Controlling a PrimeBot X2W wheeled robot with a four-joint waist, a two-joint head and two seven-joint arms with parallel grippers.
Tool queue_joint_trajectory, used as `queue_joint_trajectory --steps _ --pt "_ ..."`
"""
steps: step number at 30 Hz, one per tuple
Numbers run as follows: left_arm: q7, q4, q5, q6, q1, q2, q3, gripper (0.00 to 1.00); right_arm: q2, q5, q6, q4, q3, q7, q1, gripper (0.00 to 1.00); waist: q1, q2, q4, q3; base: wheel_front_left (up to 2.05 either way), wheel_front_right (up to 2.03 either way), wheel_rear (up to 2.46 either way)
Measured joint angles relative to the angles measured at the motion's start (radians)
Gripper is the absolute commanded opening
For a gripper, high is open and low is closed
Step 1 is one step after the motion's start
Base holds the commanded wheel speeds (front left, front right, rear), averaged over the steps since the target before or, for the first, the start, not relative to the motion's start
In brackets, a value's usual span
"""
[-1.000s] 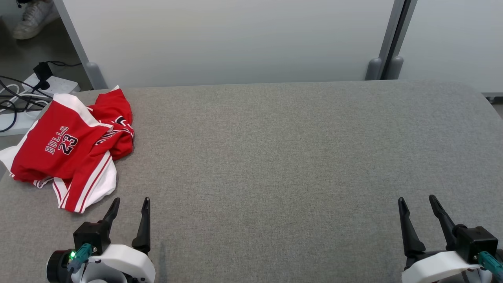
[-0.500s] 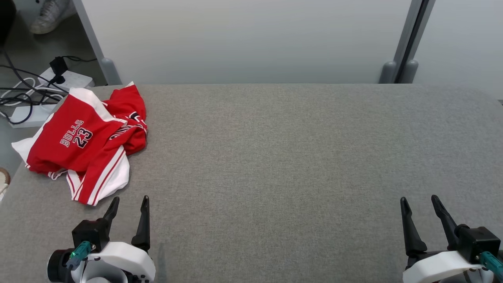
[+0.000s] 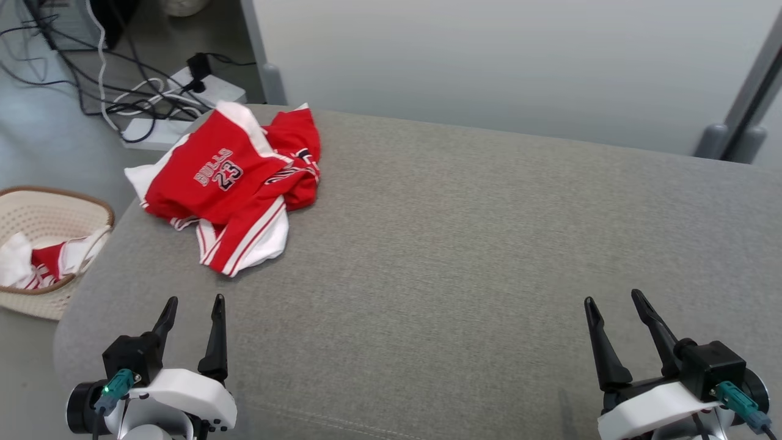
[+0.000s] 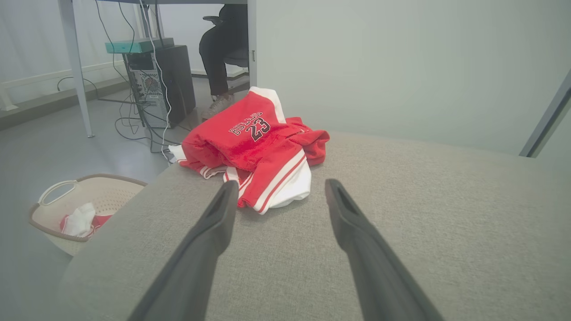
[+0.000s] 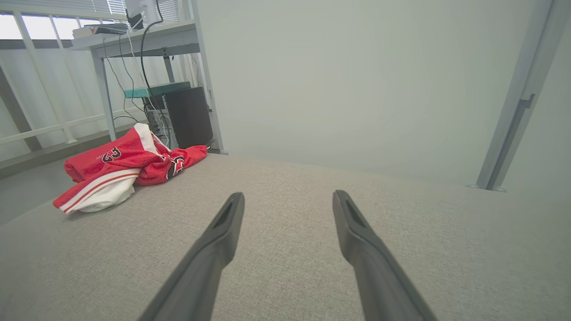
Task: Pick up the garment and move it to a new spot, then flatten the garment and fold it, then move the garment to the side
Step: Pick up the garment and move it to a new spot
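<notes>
Red jersey (image 3: 227, 186) is bunched up at the far left corner of the table (image 3: 464, 232), so my left end effector (image 3: 194, 300) hangs nearest it and my right end effector (image 3: 612, 297) waits well off, both spread wide and empty, ready for the grab I reckon.

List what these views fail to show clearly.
- Garment, head view: its own folds hide the lower layers and most of the second print.
- Basket, head view: the left edge cuts off it and its contents.
- Person, left wrist view: the top edge cuts off the upper body.
</notes>
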Motion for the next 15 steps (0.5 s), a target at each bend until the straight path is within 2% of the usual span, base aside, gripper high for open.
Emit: queue_joint_trajectory --steps 9,15 --pt "0.0 0.0 -0.008 0.0 0.001 -0.006 0.006 1.0 -0.001 0.007 0.0 -0.004 0.013 0.0 -0.005 1.0 0.0 0.0 0.151 0.005 0.0 0.0 0.0" --pt "0.0 0.003 -0.008 0.0 0.001 -0.018 0.005 1.0 0.0 0.007 0.0 -0.005 0.012 0.0 -0.005 1.0 0.0 0.0 0.214 0.009 0.0 0.0 0.0"
